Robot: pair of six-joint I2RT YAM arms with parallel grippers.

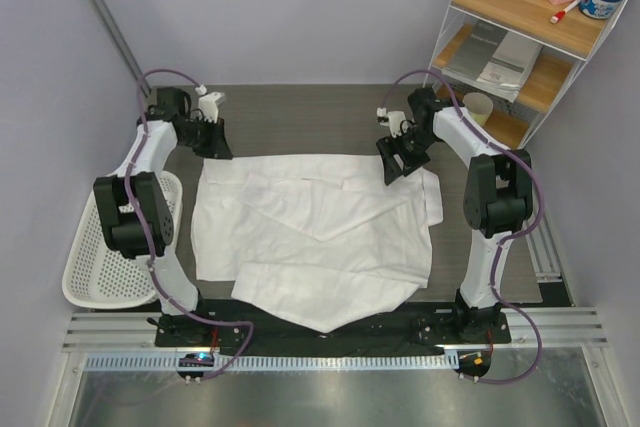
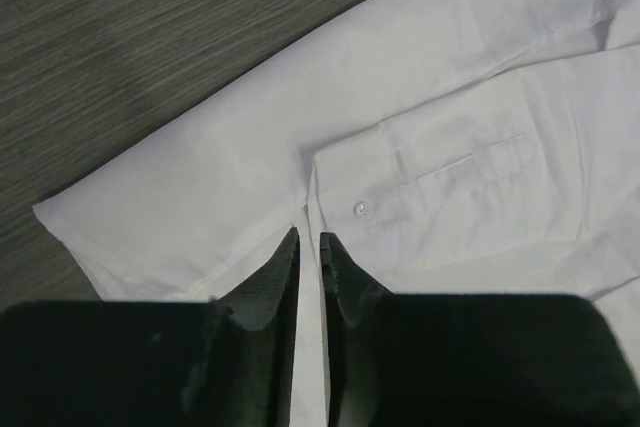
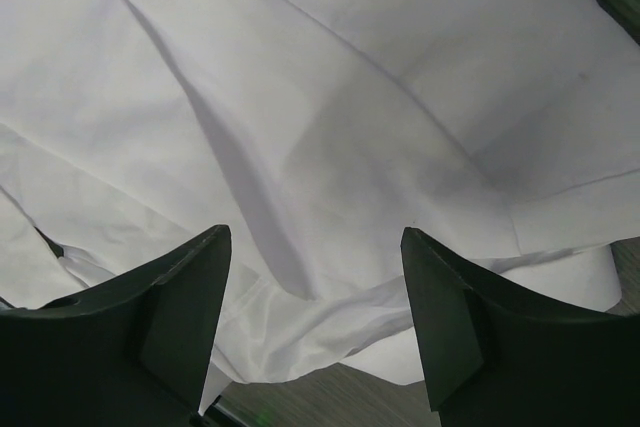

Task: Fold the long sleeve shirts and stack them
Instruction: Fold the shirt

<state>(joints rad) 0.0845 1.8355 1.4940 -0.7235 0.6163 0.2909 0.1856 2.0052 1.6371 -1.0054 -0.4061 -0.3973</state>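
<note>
A white shirt lies flat across the view from 8 o'clock to 2 o'clock, with dark wood-grain table bare at 10 o'clock. The left gripper enters from 6 o'clock, its jaws nearly together, empty above the cloth. A small button sits at 1 o'clock of the tips.

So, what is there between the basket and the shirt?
A strip of bare table: in the top view it shows between the basket and the shirt.
</note>
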